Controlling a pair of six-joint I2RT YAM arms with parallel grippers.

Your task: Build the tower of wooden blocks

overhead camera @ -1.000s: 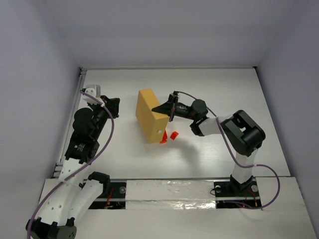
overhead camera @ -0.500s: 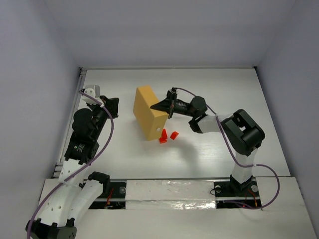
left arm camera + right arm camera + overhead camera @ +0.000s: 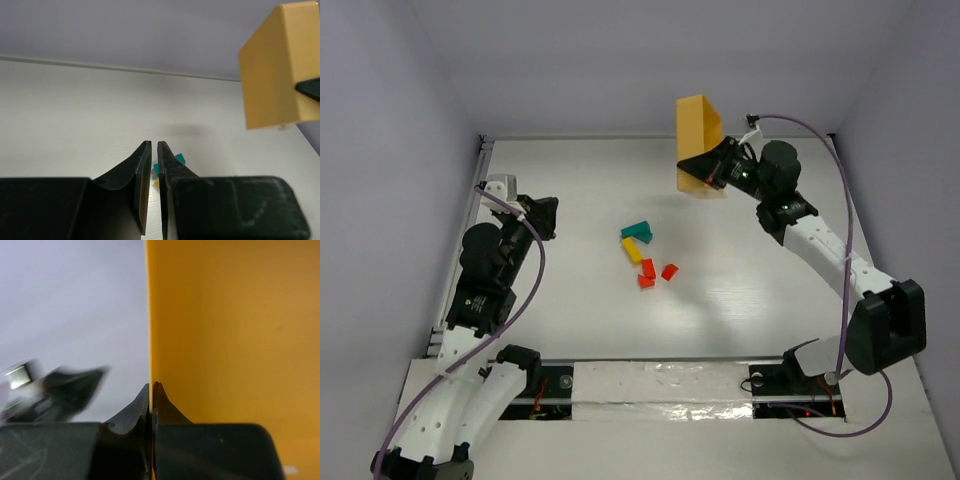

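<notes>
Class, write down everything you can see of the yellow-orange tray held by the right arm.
The tray is a plain yellow-orange square piece with smooth, matte, flat faces, possibly painted wood. It is turned up on edge, so one broad face and one narrow side show. It appears to be held clear of the table, over its far right part. The right gripper is shut on its edge, and nothing else touches it.

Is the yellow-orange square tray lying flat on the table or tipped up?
Tipped up: the yellow-orange tray is held on edge, rim pinched in the right gripper; the painted wood blocks lie on the table, outside it.
</notes>
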